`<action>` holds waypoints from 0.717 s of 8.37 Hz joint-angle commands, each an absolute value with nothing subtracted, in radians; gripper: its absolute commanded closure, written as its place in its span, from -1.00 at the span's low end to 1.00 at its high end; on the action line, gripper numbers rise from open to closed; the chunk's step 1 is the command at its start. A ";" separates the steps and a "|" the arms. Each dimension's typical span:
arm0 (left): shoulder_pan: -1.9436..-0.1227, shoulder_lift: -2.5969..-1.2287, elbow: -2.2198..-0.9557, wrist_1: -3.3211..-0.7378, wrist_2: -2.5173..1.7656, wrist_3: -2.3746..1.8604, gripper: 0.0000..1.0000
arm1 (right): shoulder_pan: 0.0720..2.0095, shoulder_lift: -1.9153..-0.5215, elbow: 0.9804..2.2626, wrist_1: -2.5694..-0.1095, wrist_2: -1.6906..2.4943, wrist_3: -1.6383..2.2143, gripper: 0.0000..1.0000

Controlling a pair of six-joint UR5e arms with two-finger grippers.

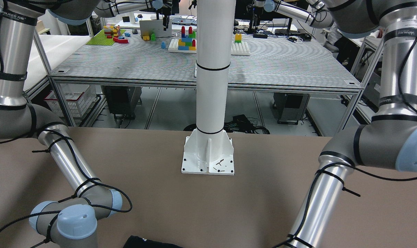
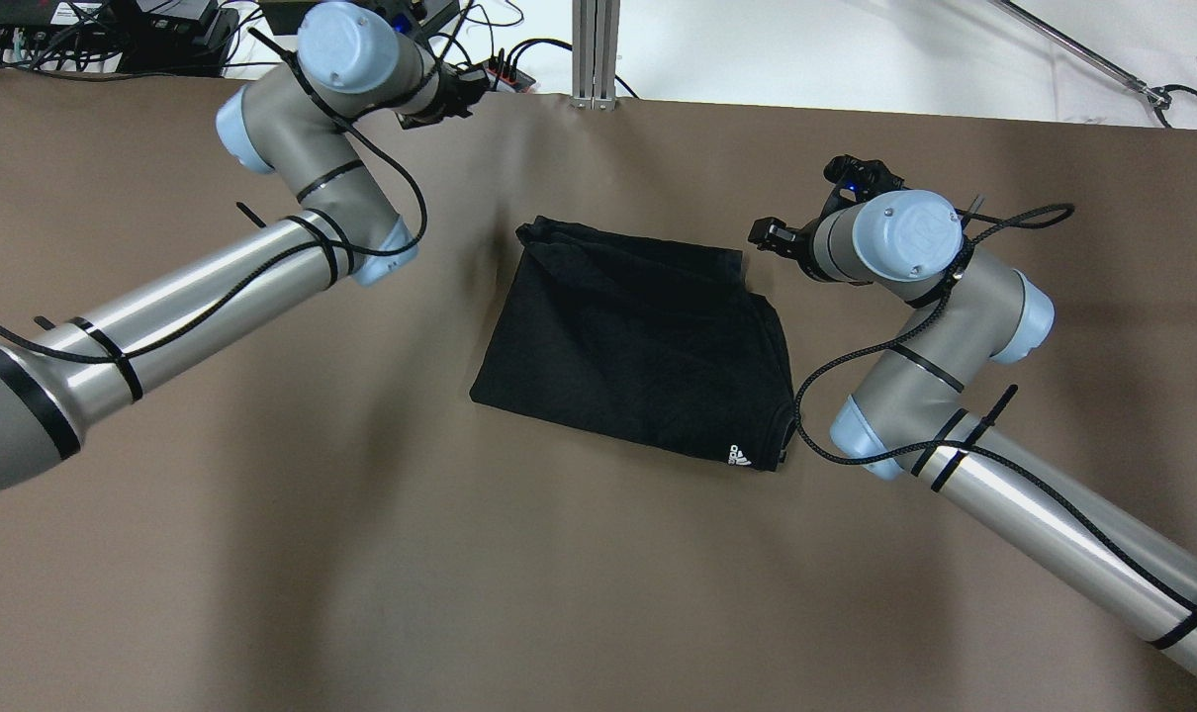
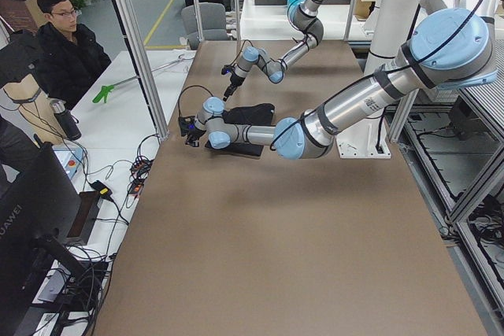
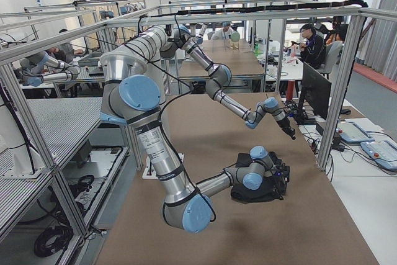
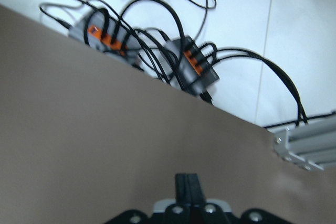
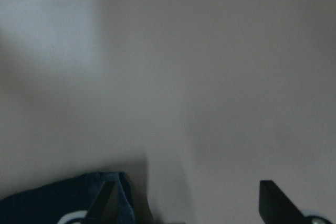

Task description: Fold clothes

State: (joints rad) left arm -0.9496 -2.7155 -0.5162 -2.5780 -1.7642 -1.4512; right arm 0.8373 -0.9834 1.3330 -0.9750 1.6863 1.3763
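Note:
The clothes [image 2: 638,346] are one black garment lying flat in a folded, roughly square shape mid-table, with a small white logo [image 2: 739,457] at its near right corner. My right gripper [image 2: 772,237] hovers just off the garment's far right corner. In the right wrist view it [image 6: 186,203] is open, its fingers [image 6: 105,198] wide apart, with a corner of black fabric [image 6: 63,203] beside the left finger. My left gripper [image 2: 460,94] is at the table's far edge, away from the garment. In the left wrist view it [image 5: 186,184] is shut on nothing.
A white pillar base [image 1: 208,155] is bolted to the brown table on the robot's side. Power strips and cables [image 5: 184,61] lie just beyond the far table edge. A person [image 3: 63,45] sits past that edge. Bare brown surface [image 2: 361,554] surrounds the garment.

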 commanded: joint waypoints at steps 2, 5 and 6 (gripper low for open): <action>-1.150 -2.584 -0.520 -2.571 -1.870 -1.072 1.00 | 0.920 -1.012 1.377 -1.015 1.721 1.237 -0.90; -1.285 -2.284 -0.786 -2.473 -1.930 -0.695 0.89 | 1.084 -1.055 1.387 -1.060 1.837 0.925 -0.90; -1.330 -2.202 -0.846 -2.448 -1.931 -0.583 0.29 | 1.132 -1.072 1.387 -1.086 1.845 0.811 -0.90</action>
State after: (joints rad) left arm -1.2436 -2.3703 -0.7042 -2.5135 -1.9076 -0.8087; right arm 1.0347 -1.0437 1.3855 -1.0437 1.8046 1.0242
